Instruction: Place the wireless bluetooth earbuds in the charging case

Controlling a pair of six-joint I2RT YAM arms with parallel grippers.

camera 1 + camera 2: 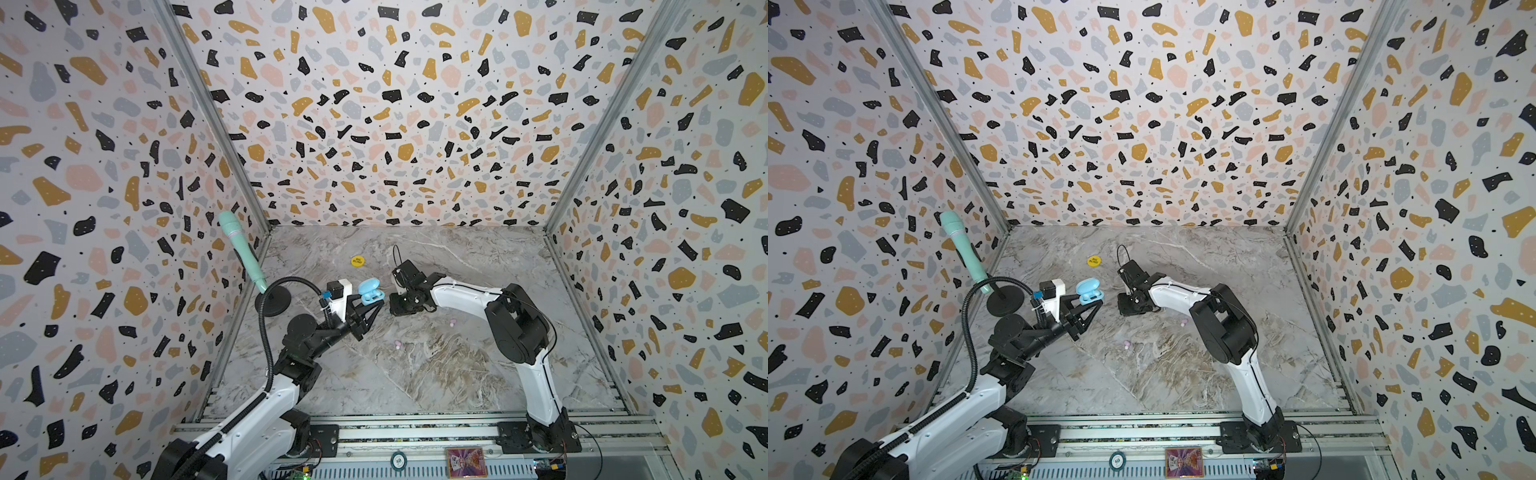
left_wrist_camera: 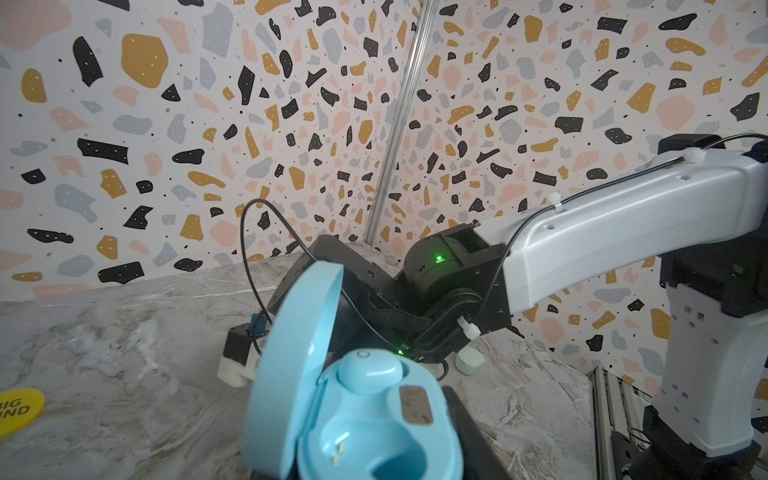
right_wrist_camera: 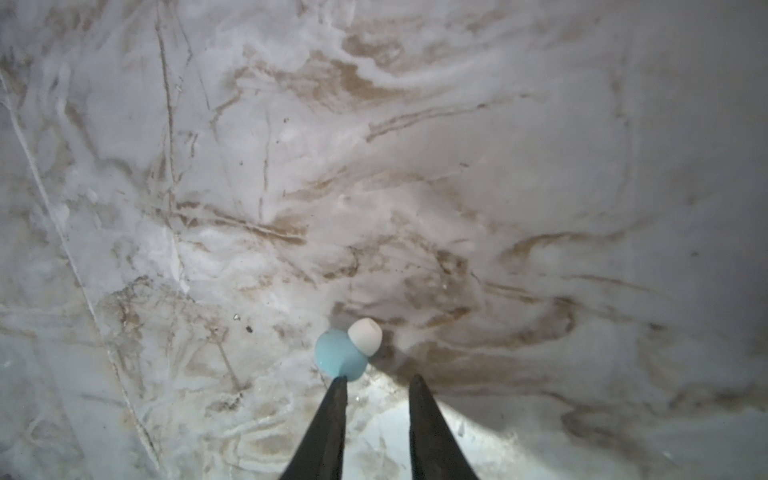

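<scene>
- In both top views, the left gripper [image 1: 372,302] has its fingers clamped on the sky-blue oval plastic charging case [image 1: 1090,291]. The lid is open and the case is held above the grey marbled table [image 1: 415,374]. Two tiny pink earbuds [image 1: 397,343] lie loose, nearer the arm bases.
- Left wrist view: one blue bud [image 2: 368,370] sits seated in the case, and the neighbouring well [image 2: 399,457] is empty.
- Right wrist view: the right gripper [image 3: 378,377] points down, fingers parted, nothing between them.
- A small blue earbud with a white tip [image 3: 347,353] lies on the table touching one fingertip, outside the gap. Its long axis slants across the fingers, tip pointing away.
- Best bet, I'd say: sidestep so the round body sits between the fingers, then pinch.
</scene>
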